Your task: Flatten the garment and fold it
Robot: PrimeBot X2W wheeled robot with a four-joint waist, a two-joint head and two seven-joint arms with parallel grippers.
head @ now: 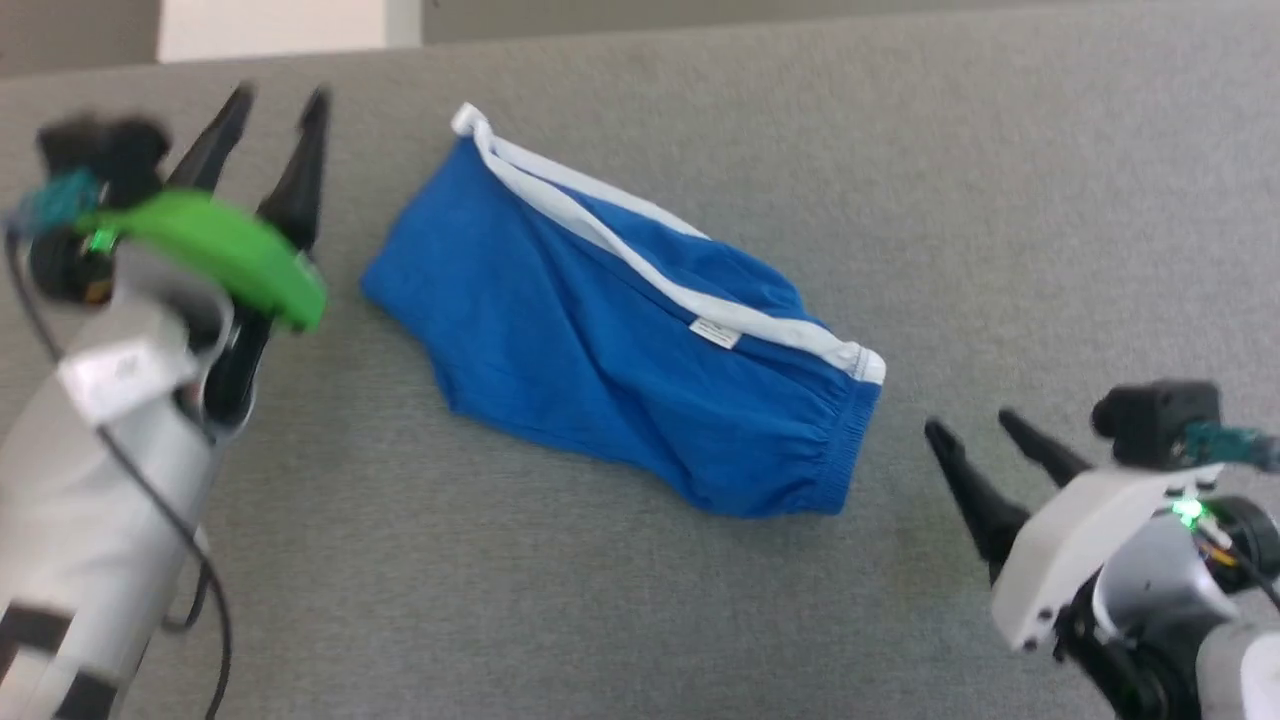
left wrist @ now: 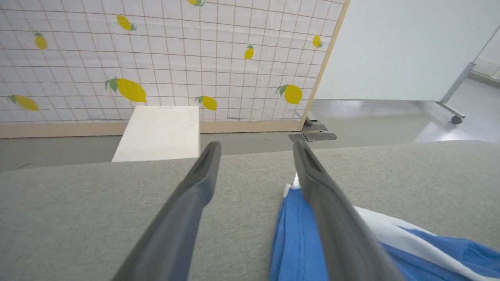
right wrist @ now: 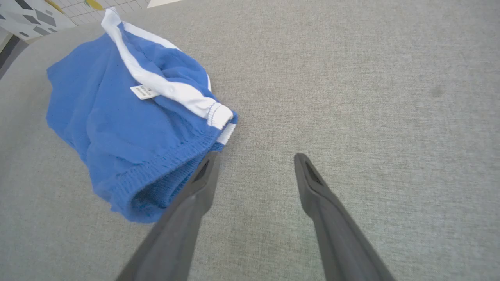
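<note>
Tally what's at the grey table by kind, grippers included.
Garment: 1, blue shorts with white trim, lying crumpled on the table
Grippers: 2, left gripper and right gripper, jaws apart, holding nothing
Total: 3

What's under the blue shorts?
The shorts lie on the grey fabric surface, which shows all around them. The patch directly beneath is covered by the cloth, so anything there cannot be seen.
</note>
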